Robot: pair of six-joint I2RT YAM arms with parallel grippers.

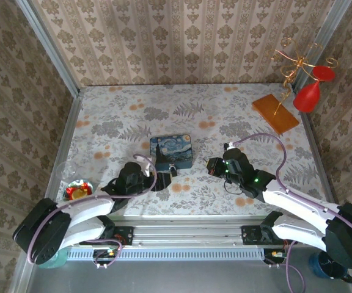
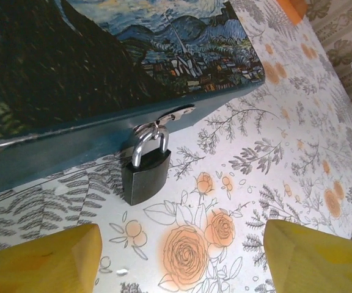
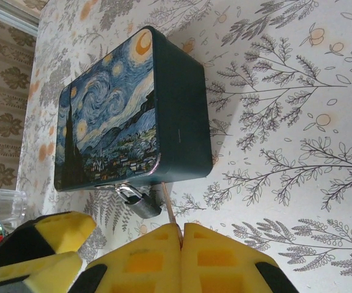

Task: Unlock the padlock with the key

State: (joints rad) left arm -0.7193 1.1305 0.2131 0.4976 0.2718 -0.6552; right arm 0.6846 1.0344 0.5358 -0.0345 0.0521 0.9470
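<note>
Spreading over most of the top view, the desk (image 1: 121, 116) shows a pale surface printed with ferns and orange roses. Near the centre of that frame lies the blue starry-painting box (image 1: 171, 151), painted face up. Both arms point at its lower edge, the left arm (image 1: 78, 217) from the lower left and the right arm (image 1: 298, 204) from the lower right. At the upper right an orange board (image 1: 275, 113) carries a gold wire stand (image 1: 292, 61) with red shapes (image 1: 307, 96) hanging from it.

The left pincer (image 2: 182, 259) stands wide. In the left wrist view its two yellow fingers (image 2: 47, 262) sit in the bottom corners with bare desk between them, holding nothing. The right pincer (image 3: 181, 231) is closed, its yellow pads pressed together at the bottom centre of the right wrist view. They pinch the key (image 3: 167, 204), a thin stem that rises from the seam towards the lock.

The padlock (image 2: 145, 174) sits just left of centre in the left wrist view. Its black body rests on the desk and its silvery shackle is looped through the hasp (image 2: 173, 114) on the box's blue side wall. Whether the key's tip touches the padlock I cannot tell.
</note>
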